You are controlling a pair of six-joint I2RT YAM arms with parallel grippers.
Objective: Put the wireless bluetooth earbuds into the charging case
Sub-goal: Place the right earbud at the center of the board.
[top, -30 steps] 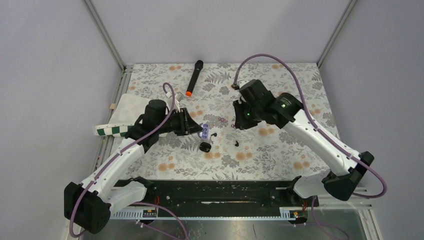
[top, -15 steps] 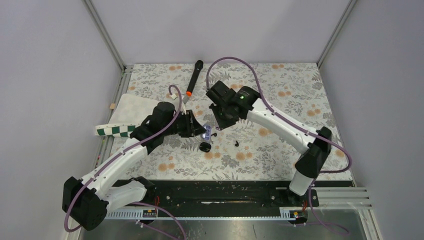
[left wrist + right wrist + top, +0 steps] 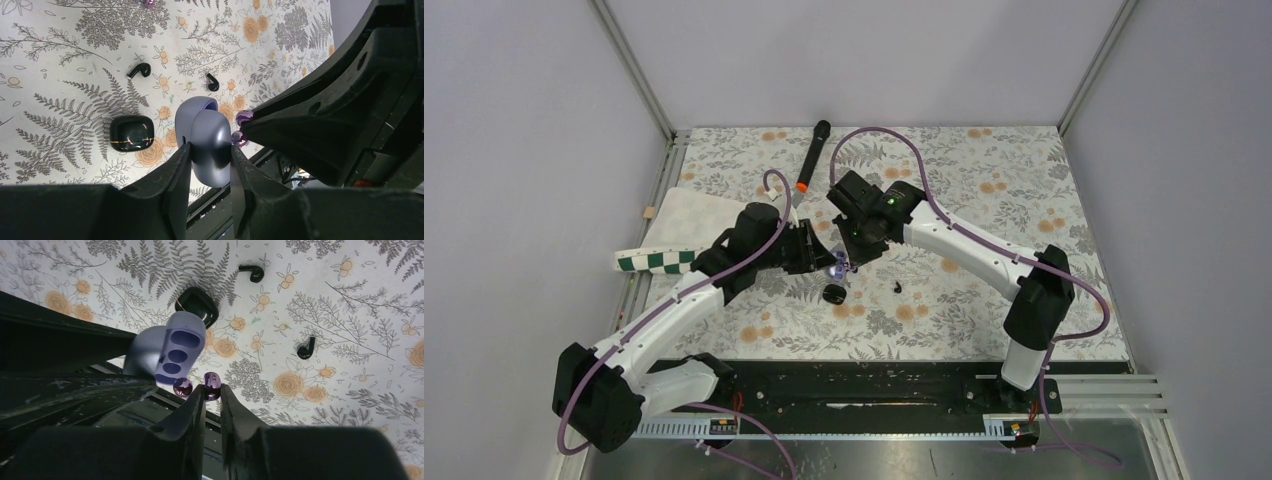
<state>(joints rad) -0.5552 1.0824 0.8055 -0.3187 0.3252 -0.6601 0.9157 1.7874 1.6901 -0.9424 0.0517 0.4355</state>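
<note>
Nearest me on the floral tabletop (image 3: 944,320) lies the black charging case (image 3: 833,293), lid shut, touched by neither arm. One black earbud (image 3: 897,286) lies loose to its right. The left wrist view shows a second black earbud (image 3: 139,70) lying apart from the first, also outside that case. Just past the black case, my left pincer (image 3: 210,149) stands narrow, clamped on the sides of a lilac charging case (image 3: 210,145) that it holds clear of the tabletop. That case is hinged open, and from the right wrist its body shows four dark hollows turned toward the other arm. My right pincer (image 3: 211,390) points in from the far right with its fingers close together, the tips just beside the lilac case's open face. A small purple earbud (image 3: 212,381) is pinched between those tips. A second purple rounded piece (image 3: 182,387) sits against the outside of one finger, and I cannot tell whether it belongs to the same bud or is another one. Both purple pieces are outside the hollows. Further back on the left, a green-and-white checkered cloth (image 3: 649,261) lies at the tabletop's edge beside a pale pad (image 3: 686,212). Farthest off lies a black microphone (image 3: 812,155) with an orange ring.
</note>
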